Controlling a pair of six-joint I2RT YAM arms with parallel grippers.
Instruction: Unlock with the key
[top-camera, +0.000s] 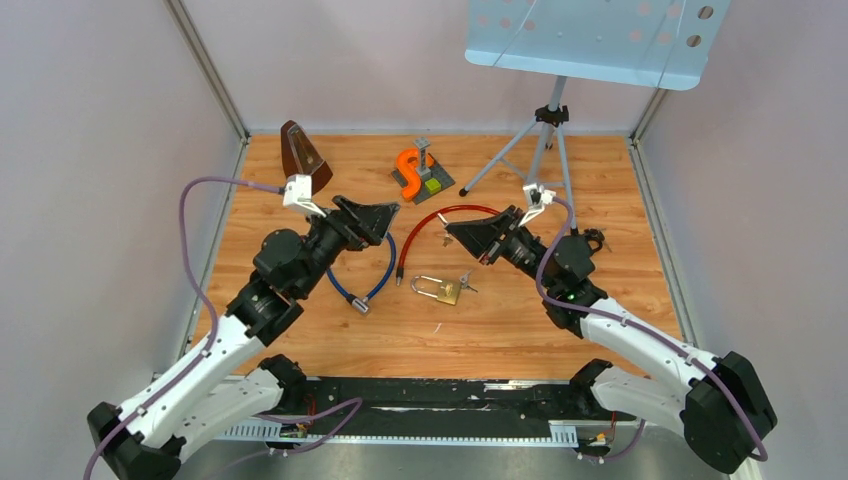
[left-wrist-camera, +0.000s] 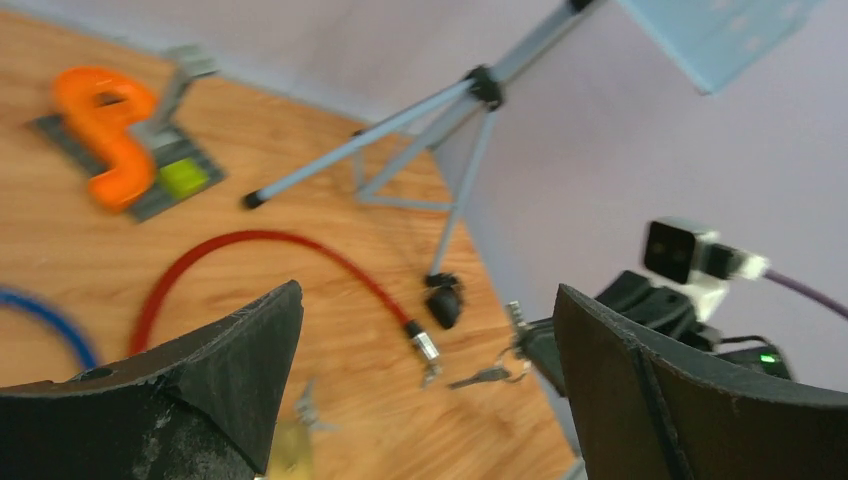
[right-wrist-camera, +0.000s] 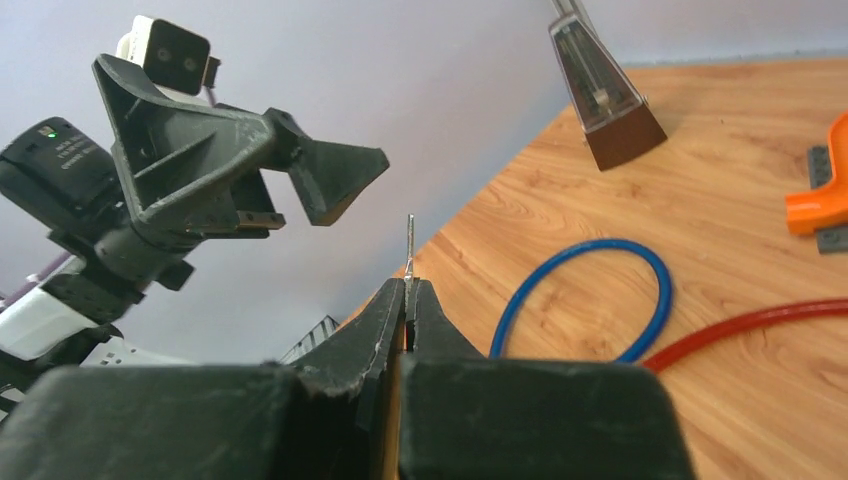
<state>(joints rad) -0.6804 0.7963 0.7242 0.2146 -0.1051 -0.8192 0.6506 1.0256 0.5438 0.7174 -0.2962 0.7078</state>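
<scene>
The work area is a wooden bench (top-camera: 520, 330) enclosed by pale walls, with a music stand (top-camera: 590, 40) at the far right corner. A metronome (top-camera: 303, 152) stands at the far left, and an orange curved piece on a grey base (top-camera: 408, 170) sits near the far middle.

A brass padlock (top-camera: 446, 291) lies flat on the bench between the two arms, closer to the near edge than either set of fingers. A few small keys (top-camera: 466, 283) lie just beside its right side. A red cable (left-wrist-camera: 250, 237) arcs across the bench beyond the padlock, and a blue cable loop (right-wrist-camera: 590, 243) lies to its left.

The right fingers (right-wrist-camera: 375, 325) are pressed together, pinching a key (right-wrist-camera: 410, 240). The key's thin blade projects past the fingertips. They hang above the bench, beyond the padlock and apart from it.

The left fingers (left-wrist-camera: 230, 370) are spread wide and hold nothing. They face the right fingers over the blue loop.
</scene>
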